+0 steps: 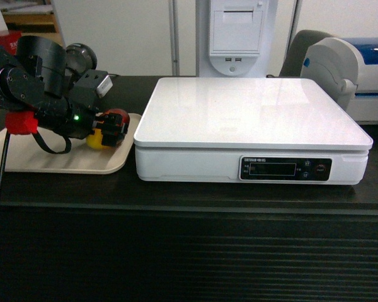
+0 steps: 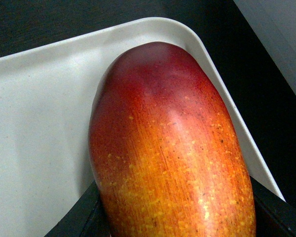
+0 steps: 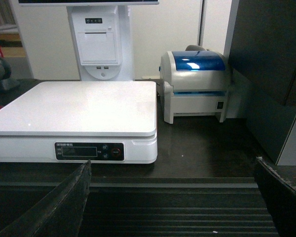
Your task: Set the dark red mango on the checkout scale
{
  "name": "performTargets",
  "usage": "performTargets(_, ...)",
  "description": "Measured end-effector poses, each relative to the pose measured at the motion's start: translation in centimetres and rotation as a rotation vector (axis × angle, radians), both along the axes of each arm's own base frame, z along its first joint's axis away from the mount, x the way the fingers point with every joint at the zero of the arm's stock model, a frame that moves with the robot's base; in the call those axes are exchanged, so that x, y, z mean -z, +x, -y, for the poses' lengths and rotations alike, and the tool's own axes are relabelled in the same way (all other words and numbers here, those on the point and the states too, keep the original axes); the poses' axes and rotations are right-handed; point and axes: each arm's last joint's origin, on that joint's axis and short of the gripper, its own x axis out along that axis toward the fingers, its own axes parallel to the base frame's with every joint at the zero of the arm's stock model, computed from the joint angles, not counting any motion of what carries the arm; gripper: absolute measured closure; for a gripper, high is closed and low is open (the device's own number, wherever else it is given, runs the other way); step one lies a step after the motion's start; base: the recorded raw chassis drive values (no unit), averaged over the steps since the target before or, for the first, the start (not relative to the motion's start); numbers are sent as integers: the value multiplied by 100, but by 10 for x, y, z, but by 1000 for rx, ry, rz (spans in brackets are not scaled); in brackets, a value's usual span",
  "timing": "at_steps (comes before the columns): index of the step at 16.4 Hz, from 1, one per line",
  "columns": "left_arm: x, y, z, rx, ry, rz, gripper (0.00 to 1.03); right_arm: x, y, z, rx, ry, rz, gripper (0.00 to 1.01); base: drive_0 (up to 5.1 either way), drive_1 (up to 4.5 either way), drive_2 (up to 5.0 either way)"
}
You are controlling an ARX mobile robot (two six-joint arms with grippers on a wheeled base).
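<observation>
Left end effector is closing around the dark red mango at the tray, so that glossy skin could easily be squeezed loose before the scale is reached.

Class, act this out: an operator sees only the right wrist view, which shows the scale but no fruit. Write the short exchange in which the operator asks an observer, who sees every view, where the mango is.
Operator: Where is the fruit?
Observer: The dark red mango is at the corner of the beige tray, left of the scale.
Operator: Is anything gripping it?
Observer: Not yet. The left gripper has a finger on each side of it.
Operator: Is it off the tray?
Observer: I cannot tell. The left wrist view shows tray rim right beside it.
</observation>
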Motion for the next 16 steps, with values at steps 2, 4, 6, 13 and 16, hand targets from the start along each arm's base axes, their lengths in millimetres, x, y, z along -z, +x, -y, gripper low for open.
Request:
performTargets(2, -10, -7, 1, -5, 7, 23, 43, 0, 0, 0, 0, 0, 0, 3, 0, 0, 0)
performTargets(4, -48, -14, 7, -4, 11, 118, 43, 0, 0, 0, 0, 0, 0, 3, 0, 0, 0)
performTargets(6, -95, -21, 24, 23, 3, 241, 43, 0, 0, 0, 0, 0, 0, 3, 0, 0, 0)
performTargets(13, -126, -55, 173, 260, -61, 272, 43, 0, 0, 0, 0, 0, 0, 3, 0, 0, 0)
performTargets(16, -109, -50, 216, 251, -81, 193, 43, 0, 0, 0, 0, 0, 0, 3, 0, 0, 0)
